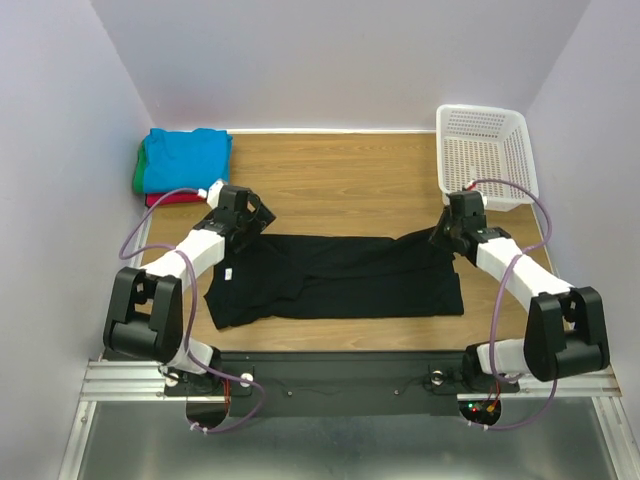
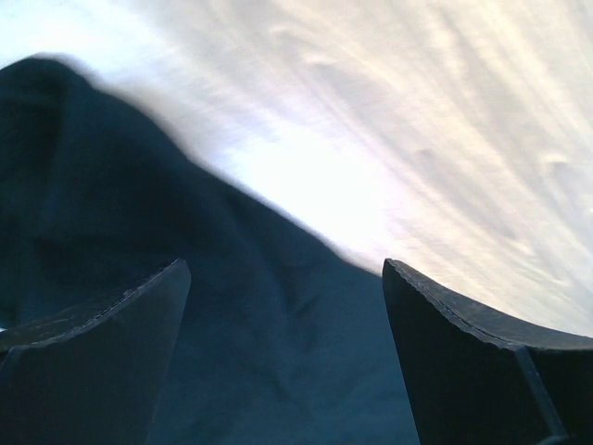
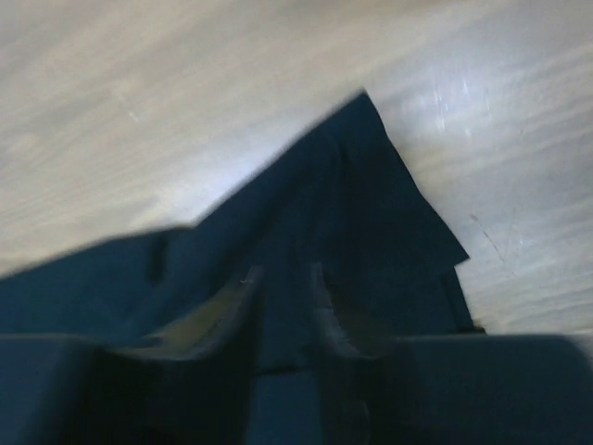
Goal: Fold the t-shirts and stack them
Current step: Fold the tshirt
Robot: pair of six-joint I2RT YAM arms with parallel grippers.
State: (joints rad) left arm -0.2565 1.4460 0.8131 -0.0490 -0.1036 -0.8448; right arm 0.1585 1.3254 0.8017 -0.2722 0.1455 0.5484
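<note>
The black t-shirt [image 1: 340, 280] lies spread across the near half of the wooden table, with its small white neck label [image 1: 228, 271] near its left end. My left gripper [image 1: 258, 214] is over the shirt's far left corner. In the left wrist view it [image 2: 287, 269] is open wide, with black cloth [image 2: 232, 352] under the gap. My right gripper [image 1: 442, 238] is at the shirt's far right corner. In the right wrist view it [image 3: 283, 275] is slightly open over the black cloth [image 3: 371, 185]. The folded turquoise shirt [image 1: 187, 156] tops the green [image 1: 138, 175] and red [image 1: 172, 199] ones at the far left.
The white lattice basket [image 1: 485, 150] stands at the far right corner, just behind the right gripper. White walls close in the table on the left, back and right. Bare wood [image 1: 340, 185] lies between the stack and the basket.
</note>
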